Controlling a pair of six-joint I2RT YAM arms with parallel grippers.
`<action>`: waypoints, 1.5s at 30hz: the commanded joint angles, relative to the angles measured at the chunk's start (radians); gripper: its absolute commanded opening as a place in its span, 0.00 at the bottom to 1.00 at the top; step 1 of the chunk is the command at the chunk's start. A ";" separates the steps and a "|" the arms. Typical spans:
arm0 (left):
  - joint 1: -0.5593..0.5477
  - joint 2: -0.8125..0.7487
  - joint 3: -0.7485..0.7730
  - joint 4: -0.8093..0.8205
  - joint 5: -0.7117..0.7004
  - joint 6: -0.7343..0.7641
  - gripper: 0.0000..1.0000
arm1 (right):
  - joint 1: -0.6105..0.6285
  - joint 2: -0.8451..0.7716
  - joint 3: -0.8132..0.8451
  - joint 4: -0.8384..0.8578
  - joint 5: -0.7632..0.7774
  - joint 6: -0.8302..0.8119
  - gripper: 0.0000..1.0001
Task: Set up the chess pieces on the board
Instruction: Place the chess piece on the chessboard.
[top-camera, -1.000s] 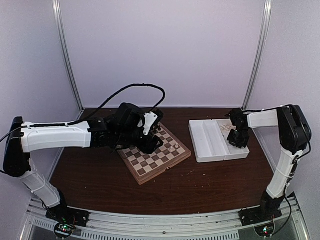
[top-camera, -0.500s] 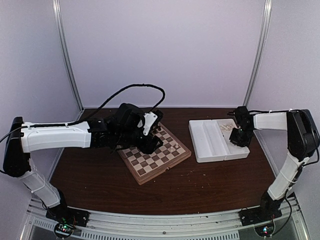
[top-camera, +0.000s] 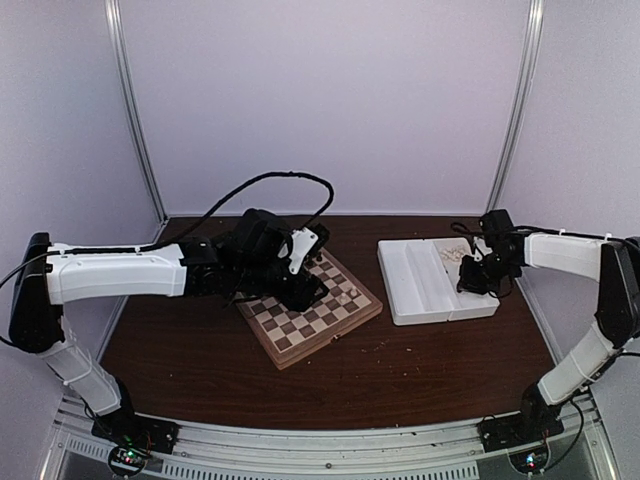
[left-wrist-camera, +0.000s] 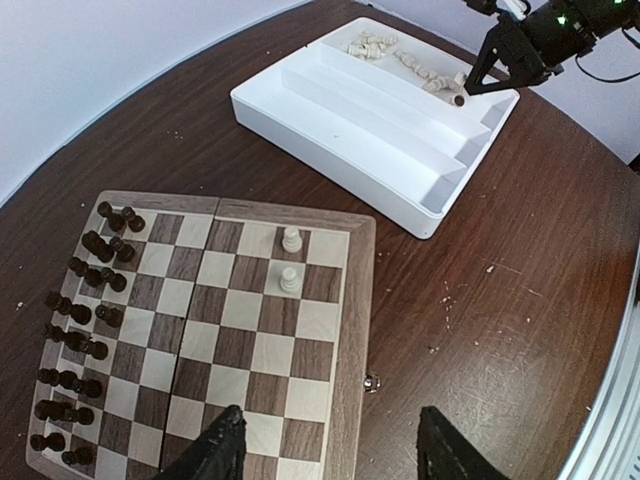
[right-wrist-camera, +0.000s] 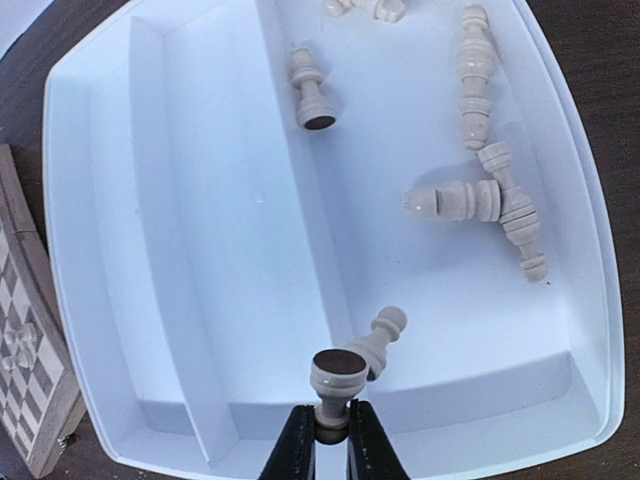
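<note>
My right gripper (right-wrist-camera: 331, 428) is shut on a cream-white pawn (right-wrist-camera: 337, 372), held by its head with the dark felt base facing the camera, above the white tray (right-wrist-camera: 200, 250). More cream chess pieces (right-wrist-camera: 480, 200) lie loose in the tray's right compartment, and one pawn (right-wrist-camera: 388, 328) lies just behind the held one. The board (left-wrist-camera: 360, 300) carries two upright cream pieces (left-wrist-camera: 291, 239) near its right rim and rows of dark pieces (left-wrist-camera: 85, 320) on its left side. My left gripper (left-wrist-camera: 330, 445) hovers open over the board's near right edge with nothing between its fingers.
The tray (top-camera: 420, 300) sits right of the board (top-camera: 300, 345) on the dark wooden table. Small crumbs dot the tabletop between them. A metal latch (left-wrist-camera: 372, 381) sticks out of the board's rim. White walls and metal posts enclose the back and sides.
The right gripper has closed on the pawn, and the right arm has lifted and drawn back. The left arm has stayed where it was.
</note>
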 joint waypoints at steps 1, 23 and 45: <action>0.004 0.018 0.035 0.046 0.031 -0.015 0.59 | -0.005 -0.066 0.001 0.031 -0.079 -0.044 0.10; 0.006 0.027 0.075 0.020 -0.007 -0.009 0.61 | 0.046 -0.102 0.003 0.167 -0.413 0.003 0.12; 0.047 -0.017 -0.016 0.043 0.001 0.029 0.82 | 0.368 -0.065 0.059 0.247 -0.500 -0.082 0.12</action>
